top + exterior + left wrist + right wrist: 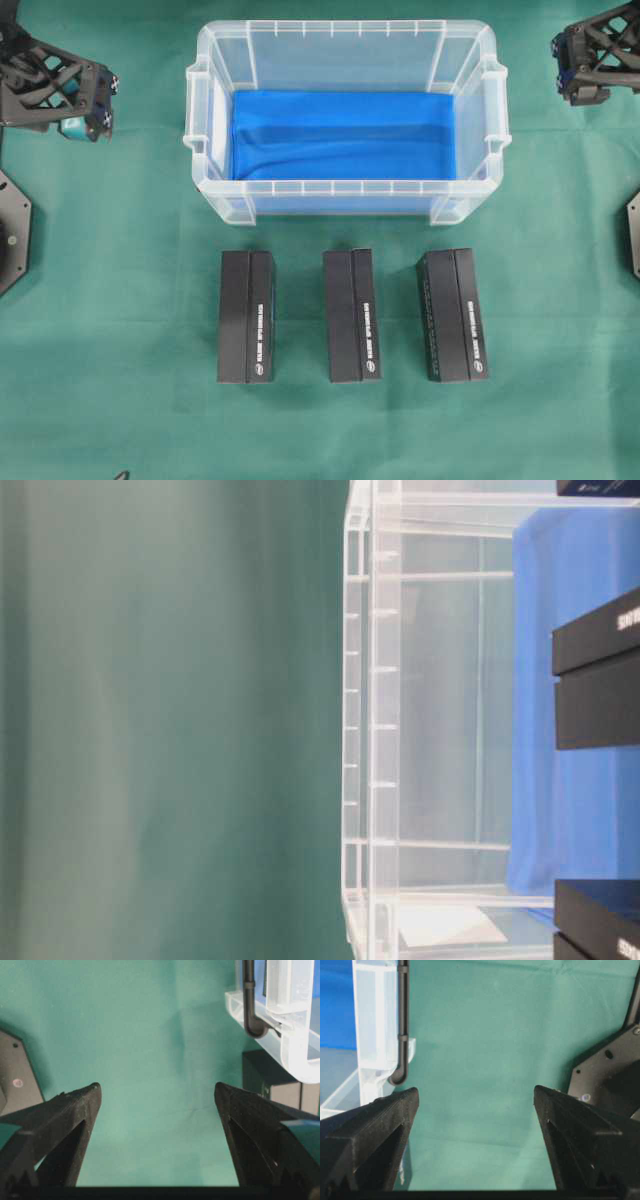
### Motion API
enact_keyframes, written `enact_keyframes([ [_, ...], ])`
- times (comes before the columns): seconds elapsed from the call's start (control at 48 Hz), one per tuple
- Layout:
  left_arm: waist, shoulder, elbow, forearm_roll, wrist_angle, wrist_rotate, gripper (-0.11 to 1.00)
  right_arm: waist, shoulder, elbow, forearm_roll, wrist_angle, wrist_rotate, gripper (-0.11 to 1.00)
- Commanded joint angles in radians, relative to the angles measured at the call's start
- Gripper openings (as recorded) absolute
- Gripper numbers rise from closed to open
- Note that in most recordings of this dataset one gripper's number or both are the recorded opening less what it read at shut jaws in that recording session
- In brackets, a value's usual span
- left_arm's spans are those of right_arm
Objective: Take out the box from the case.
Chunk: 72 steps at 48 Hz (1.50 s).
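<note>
Case (345, 45) holds only blue lining (345, 135); three black boxes (352, 315) lined up outside on surface (120, 420). Left gripper (157, 1105), right gripper (476, 1105) parked aside, jaws spread, empty.

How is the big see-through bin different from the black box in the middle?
The clear plastic bin with blue lining is see-through, open-topped and wide. The middle black rectangular box is solid, closed, much smaller and narrow. The bin lies crosswise; the box points toward it. Both rest on the green cloth.
</note>
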Motion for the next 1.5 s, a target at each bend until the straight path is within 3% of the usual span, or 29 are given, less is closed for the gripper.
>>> enact_keyframes([
  [0.0,-0.003,-0.008,-0.011,-0.002,-0.002,0.0,0.9,-0.003,-0.005,-0.008,0.002,-0.003,0.002,0.9],
  [1.479,-0.002,-0.009,-0.017,-0.002,0.023,-0.005,0.9,-0.003,-0.003,-0.008,0.003,-0.003,0.044,0.9],
])
